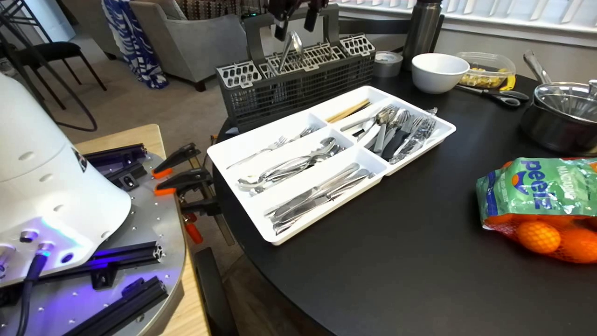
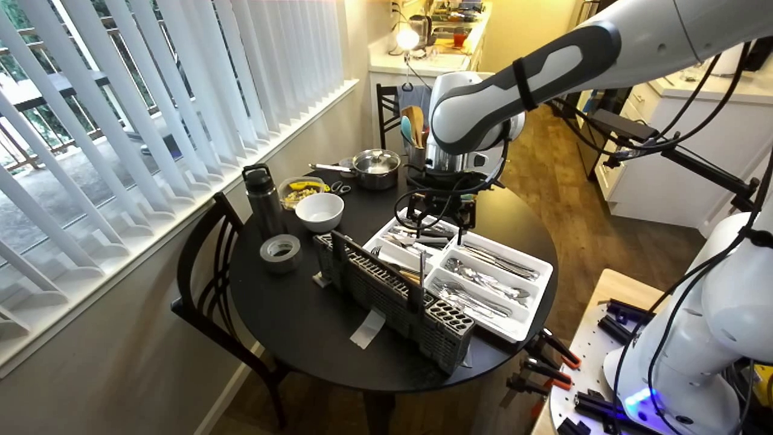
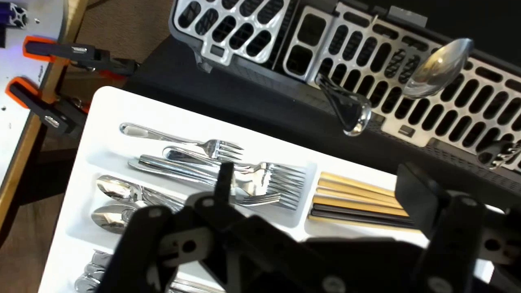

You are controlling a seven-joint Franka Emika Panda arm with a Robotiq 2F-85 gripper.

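Gripper (image 3: 315, 173), 1, yours: released, its 2 fingers (image 3: 224, 185) spread well apart with nothing grasped. You have it hanging above the white divided tray (image 1: 247, 145) and apart from it.

Chopsticks (image 3: 358, 201), tan and black, nearest your gap in the wrist view: lying side by side in a compartment of the tray, below the fingers.

Forks (image 3: 264, 179): adjoining compartment, across a divider from the chopsticks; 1 of your fingers overlaps them in the wrist view.

Spoons (image 1: 298, 164): next compartment over, between the forks and the knives (image 1: 322, 187).

Mixed cutlery (image 1: 396, 140): end compartment beside the chopsticks, partly in clear plastic.

Cutlery basket (image 1: 308, 88), dark gray with pale gridded tops: just beside the tray, on the round black table (image 1: 396, 261).

Standing spoon (image 3: 441, 67), 1: bowl upward in the basket. You see 2 more metal utensils (image 3: 344, 103) near it, kind unclear.

Also on your table: tape roll (image 1: 388, 63) near the basket's end, metal bottle (image 1: 422, 37), white bowl (image 1: 438, 77), food container (image 1: 485, 59), scissors (image 1: 510, 98), lidded pot (image 1: 555, 126), bag of mandarins (image 1: 555, 186).
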